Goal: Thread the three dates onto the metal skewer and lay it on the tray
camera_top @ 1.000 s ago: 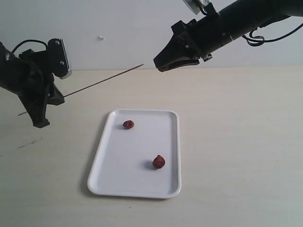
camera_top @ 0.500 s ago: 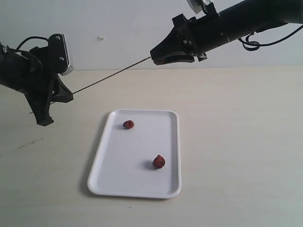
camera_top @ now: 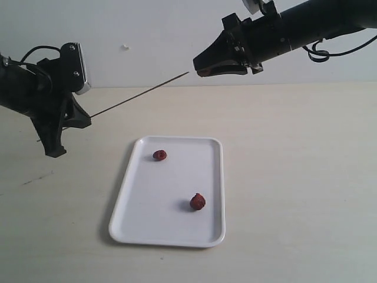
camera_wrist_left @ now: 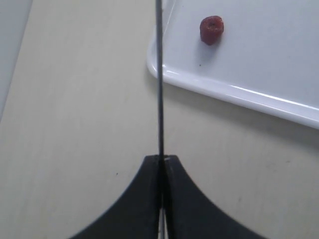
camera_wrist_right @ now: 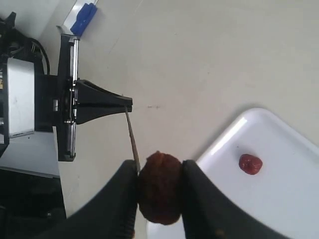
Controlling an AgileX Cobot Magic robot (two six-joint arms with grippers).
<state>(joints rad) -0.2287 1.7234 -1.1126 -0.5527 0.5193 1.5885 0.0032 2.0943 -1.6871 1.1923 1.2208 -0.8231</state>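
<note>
Left gripper (camera_wrist_left: 161, 158) clenched on the thin grey metal skewer (camera_top: 141, 94); right gripper (camera_top: 201, 71) grasps a wrinkled red-brown date (camera_wrist_right: 159, 189) at its tip (two more dates (camera_top: 159, 155) (camera_top: 198, 201) on the white rectangular tray (camera_top: 171, 239))

**Pale table, plain wall, a few small marks**

A pale beige table (camera_top: 294, 177) with a faint wood grain fills most of the exterior view. Behind it rises a plain whitish-grey wall (camera_top: 147, 35), which meets the table's far edge in a straight line. A small white fleck (camera_top: 125, 46) sits on the wall. On the table's left part lies a short dark scuff (camera_top: 32, 180), slanted, and a tiny dark speck (camera_top: 162, 257) shows near the front. In the right wrist view a white strip with a blue piece (camera_wrist_right: 82, 15) lies by the table's edge; what it is cannot be told.
</note>
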